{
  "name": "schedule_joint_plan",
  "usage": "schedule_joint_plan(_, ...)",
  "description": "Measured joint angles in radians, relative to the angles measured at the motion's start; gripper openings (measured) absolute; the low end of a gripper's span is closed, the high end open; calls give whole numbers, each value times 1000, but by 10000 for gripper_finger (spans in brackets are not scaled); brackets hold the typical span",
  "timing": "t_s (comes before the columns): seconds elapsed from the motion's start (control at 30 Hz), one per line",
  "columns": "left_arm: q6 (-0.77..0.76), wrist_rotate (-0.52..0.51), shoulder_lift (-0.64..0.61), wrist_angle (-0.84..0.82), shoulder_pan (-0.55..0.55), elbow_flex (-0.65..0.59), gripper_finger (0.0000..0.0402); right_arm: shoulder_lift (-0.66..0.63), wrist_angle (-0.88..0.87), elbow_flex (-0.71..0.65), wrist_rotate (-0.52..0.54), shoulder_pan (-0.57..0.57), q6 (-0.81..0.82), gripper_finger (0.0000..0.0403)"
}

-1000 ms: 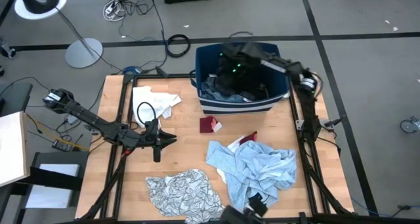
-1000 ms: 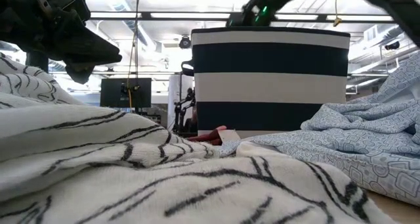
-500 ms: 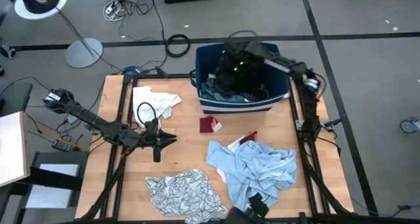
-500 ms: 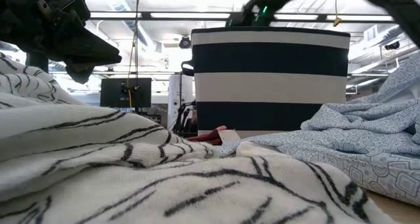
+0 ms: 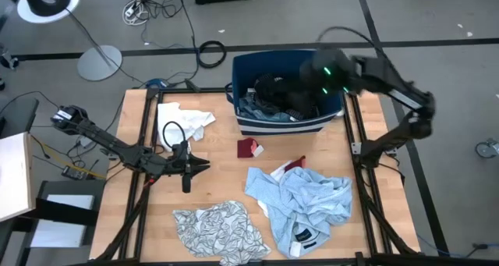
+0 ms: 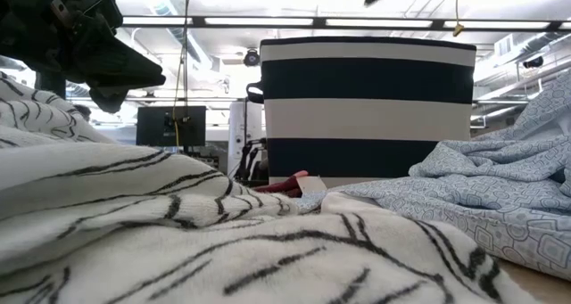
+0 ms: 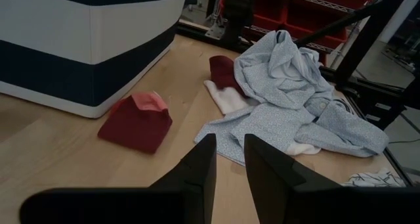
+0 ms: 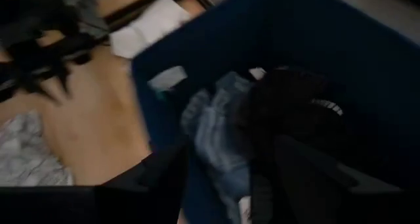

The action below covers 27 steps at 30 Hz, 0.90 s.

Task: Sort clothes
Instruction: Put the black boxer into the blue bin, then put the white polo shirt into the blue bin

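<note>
The dark blue bin (image 5: pixel 243 69) stands at the table's far edge, with a black garment (image 5: pixel 284 94) and a blue striped one (image 5: pixel 261 111) inside. My right gripper (image 5: pixel 306 79) hangs open above the bin's right half, touching nothing; its wrist view looks down on the black garment (image 8: pixel 289 112). A small red piece (image 5: pixel 249 147), a red and white piece (image 5: pixel 290 167), a light blue garment (image 5: pixel 308 200) and a leaf-print garment (image 5: pixel 222 227) lie on the table. My left gripper (image 5: pixel 201 166) hovers at mid-left, its fingers a little apart (image 7: pixel 230 165) and nothing between them.
A white cloth (image 5: pixel 185 118) lies at the far left with my left arm's own cable arching above its near edge. Black frame rails run along the table's left and right edges. Bare wood (image 5: pixel 218 153) lies between my left gripper and the red piece.
My right gripper has risen quickly out of the bin and swung toward the table's right edge, tipping less steeply downward. The black garment has stayed in the bin.
</note>
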Motion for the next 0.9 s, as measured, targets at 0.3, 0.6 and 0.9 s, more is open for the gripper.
schedule_joint_plan(0.3, 0, 0, 0, 2, 0, 0, 85, -280, 161, -373, 350, 524, 268, 225)
schedule_joint_plan(0.6, 0, 0, 0, 16, 0, 0, 85, -337, 175, -729, 401, 817, 701, 224)
schedule_joint_plan(0.9, 0, 0, 0, 9, 0, 0, 85, -259, 298, -948, 162, 938, 867, 221)
